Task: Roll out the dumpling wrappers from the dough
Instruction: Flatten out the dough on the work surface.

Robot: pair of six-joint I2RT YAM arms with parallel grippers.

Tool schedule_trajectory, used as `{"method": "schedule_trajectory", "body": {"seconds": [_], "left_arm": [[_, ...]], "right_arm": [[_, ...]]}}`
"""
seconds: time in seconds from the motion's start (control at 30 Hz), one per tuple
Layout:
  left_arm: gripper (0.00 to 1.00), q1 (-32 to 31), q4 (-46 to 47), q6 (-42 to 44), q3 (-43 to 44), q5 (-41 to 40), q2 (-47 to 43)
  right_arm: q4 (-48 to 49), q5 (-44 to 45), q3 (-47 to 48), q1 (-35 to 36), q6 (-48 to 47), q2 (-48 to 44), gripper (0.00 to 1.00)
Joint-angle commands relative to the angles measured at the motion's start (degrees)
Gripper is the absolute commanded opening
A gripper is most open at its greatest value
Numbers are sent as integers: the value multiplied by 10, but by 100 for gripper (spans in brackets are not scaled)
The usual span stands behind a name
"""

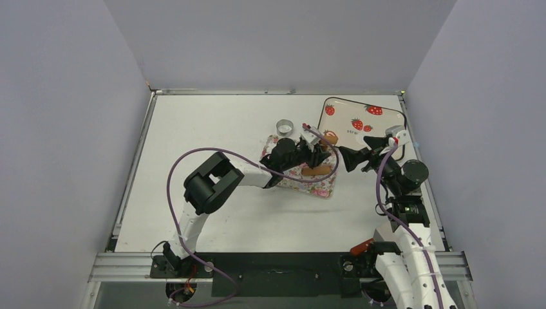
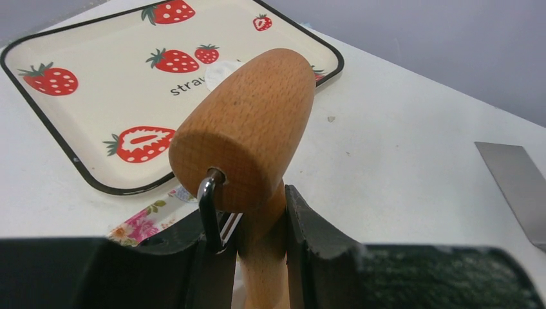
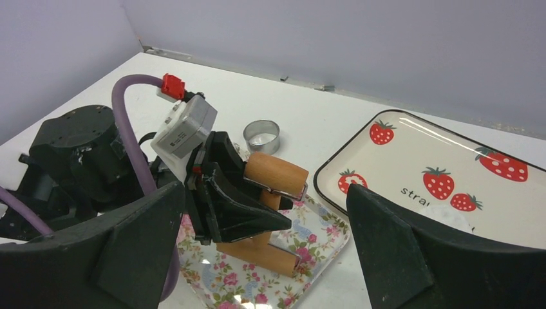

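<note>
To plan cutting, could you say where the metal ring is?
Top view: the metal ring stands beyond the floral tray, left of the strawberry tray.

A single dumpling wrapper (image 2: 222, 72), a thin, flat, white round disc, lay on the cream strawberry-print tray (image 2: 96, 109) at the far right of the table, just beside the printed lettering and partly hidden from view.

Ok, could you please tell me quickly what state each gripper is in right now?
Left gripper: closed on the handle of the wooden roller.
Right gripper: open wide, holding nothing.
</note>
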Motion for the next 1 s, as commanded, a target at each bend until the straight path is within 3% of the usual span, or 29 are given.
{"method": "schedule_trajectory", "body": {"seconds": [0.0, 0.27, 0.5, 0.57, 0.83, 0.97], "left_arm": [[0, 7, 19, -34, -55, 24, 9], [0, 9, 53, -15, -71, 79, 2], [0, 26, -32, 18, -2, 119, -67], [0, 40, -32, -6, 23, 126, -71], [0, 61, 45, -78, 75, 168, -27], [0, 54, 20, -45, 81, 135, 2]], "right_arm": [[-10, -6, 22, -12, 14, -11, 91], [-28, -4, 30, -18, -3, -11, 92], [10, -3, 45, -18, 12, 32, 91], [18, 10, 48, -18, 35, 42, 92], [9, 25, 47, -19, 51, 34, 91], [0, 33, 48, -20, 47, 27, 92]]}}
